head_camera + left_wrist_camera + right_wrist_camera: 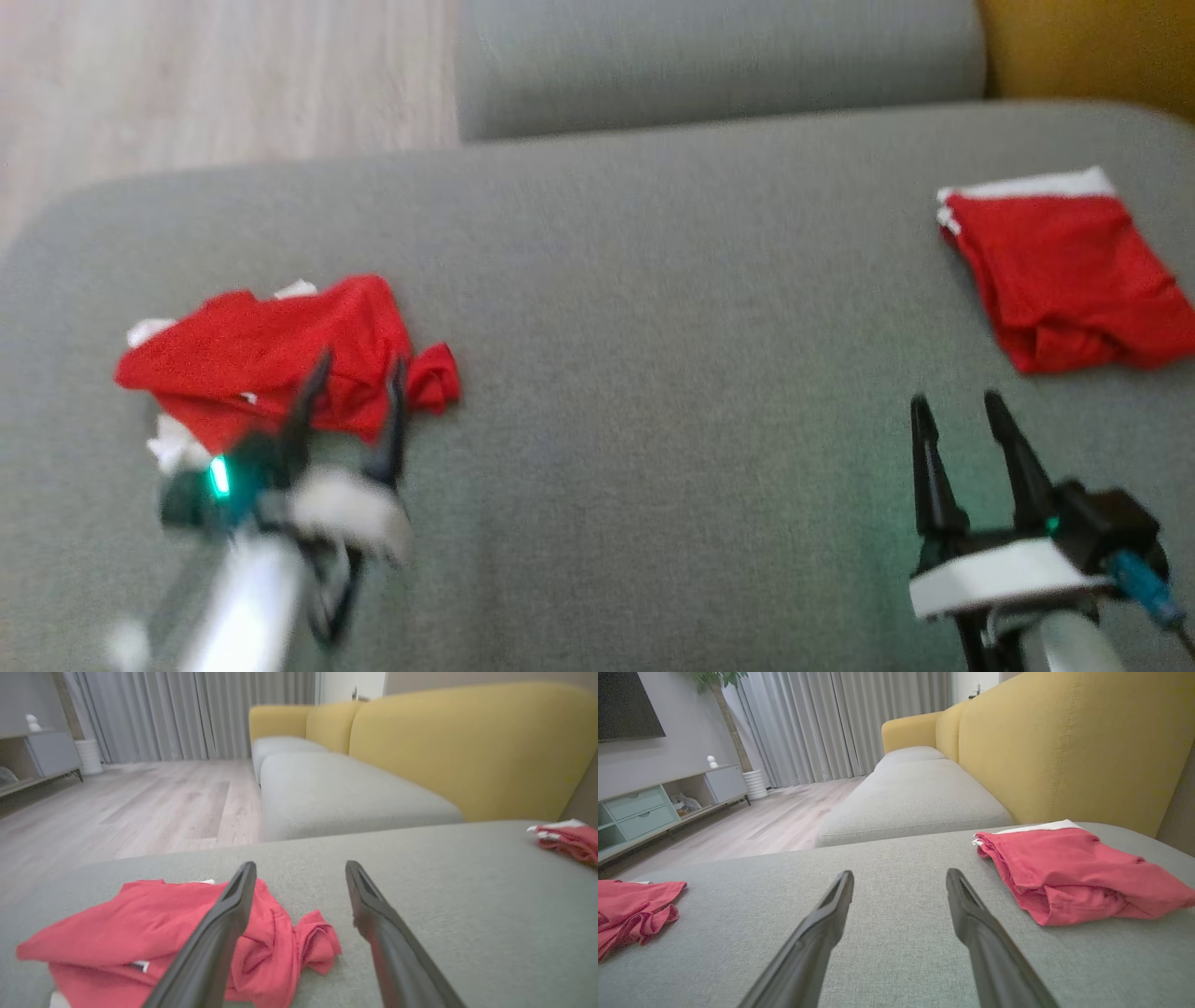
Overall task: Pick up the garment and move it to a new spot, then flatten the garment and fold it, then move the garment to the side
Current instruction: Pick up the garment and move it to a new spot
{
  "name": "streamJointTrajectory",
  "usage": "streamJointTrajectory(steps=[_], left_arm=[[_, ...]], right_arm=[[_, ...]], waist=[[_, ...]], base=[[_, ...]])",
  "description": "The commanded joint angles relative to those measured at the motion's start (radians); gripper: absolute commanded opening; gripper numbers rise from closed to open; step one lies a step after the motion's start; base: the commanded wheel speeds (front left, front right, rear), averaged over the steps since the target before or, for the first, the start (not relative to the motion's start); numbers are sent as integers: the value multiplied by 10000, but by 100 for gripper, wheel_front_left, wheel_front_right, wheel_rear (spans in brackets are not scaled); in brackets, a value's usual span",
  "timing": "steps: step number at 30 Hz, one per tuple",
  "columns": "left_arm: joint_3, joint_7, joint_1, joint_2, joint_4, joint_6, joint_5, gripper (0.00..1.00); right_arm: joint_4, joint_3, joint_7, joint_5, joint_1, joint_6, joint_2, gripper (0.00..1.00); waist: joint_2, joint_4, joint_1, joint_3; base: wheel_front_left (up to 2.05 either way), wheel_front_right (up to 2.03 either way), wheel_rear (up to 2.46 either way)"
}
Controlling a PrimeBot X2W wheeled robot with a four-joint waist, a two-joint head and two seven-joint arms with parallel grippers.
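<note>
I am watching the left gripper (362,362) hanging with its jaws spread wide and nothing in them, at the near edge of the crumpled red garment (271,345). The heap is lying just ahead of this hand but offset toward its left finger, and only a twisted tail of cloth is sitting between the two fingers. Its long axis is running across the fingers, not along them. I am judging that the coming grab is calling for a small shift leftward before closing. The right gripper (959,399) is hovering well apart, likewise gaping and empty, so the left arm is plainly nearer. Farther off, ahead of the right hand and to its right, a folded red garment (1064,280) is lying on the grey sofa seat (653,280)
</note>
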Motion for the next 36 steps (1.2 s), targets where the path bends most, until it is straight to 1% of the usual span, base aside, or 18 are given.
streamJointTrajectory(steps=[1,2,5,8,11,13,18,26,27,28,30,32,33,36], left_arm=[[288,469,-1285,394,29,-126,75,100],[248,1364,-2348,755,612,-328,93,100],[103,2901,-3835,1349,1560,-616,51,100],[-55,4459,-4932,1896,2554,-770,-95,100],[-147,5622,-5632,2424,3450,-823,-177,100],[-199,6118,-5896,2691,3920,-839,-207,100],[-100,7028,-6184,2903,4845,-862,-667,100],[4,7524,-6320,2956,5672,-873,-1188,100],[14,7516,-6333,2953,5731,-875,-1257,44],[59,7400,-6360,2934,5736,-876,-1356,0],[97,7005,-6429,2864,5643,-880,-1534,0],[-87,6580,-6479,2743,5403,-883,-1690,0],[-401,6011,-6549,2693,4998,-884,-1882,0],[-877,4994,-6717,2681,4248,-885,-2287,0]], right_arm=[[-430,279,-135,83,-676,-9,-53,100],[-540,335,-135,106,-889,-9,-53,100],[-694,481,-135,187,-1249,-9,-53,100],[-830,645,-135,288,-1511,-9,-53,100],[-912,815,-135,450,-1673,-9,-53,100],[-950,931,-135,571,-1734,-9,-53,100],[-967,1093,-135,721,-1750,-9,-53,100],[-996,1118,-135,800,-1839,-9,-53,100],[-1006,1120,-135,805,-1845,-9,-53,100],[-1015,1117,-135,813,-1846,-9,-53,100],[-1011,1098,-135,828,-1835,-9,-53,100],[-972,1067,-135,829,-1799,-9,-53,100],[-928,1042,-135,832,-1760,-9,-53,100],[-895,1017,-135,828,-1740,-9,-53,100]], waist=[[0,-343,0,608],[0,-555,0,985],[0,-944,0,1484],[0,-1316,0,1796],[0,-1654,0,1967],[0,-1850,0,2021],[0,-2156,0,2059],[0,-2373,0,2169],[0,-2392,0,2179],[0,-2407,0,2184],[0,-2423,0,2160],[0,-2406,0,2070],[0,-2369,0,1938],[0,-2292,0,1700]], base=[[0,0,0],[0,0,0],[0,0,0],[0,0,0],[0,0,0],[0,0,0],[0,0,0],[0,0,0],[0,0,0],[0,0,0],[0,0,0],[0,0,0],[0,0,0],[0,0,0]])
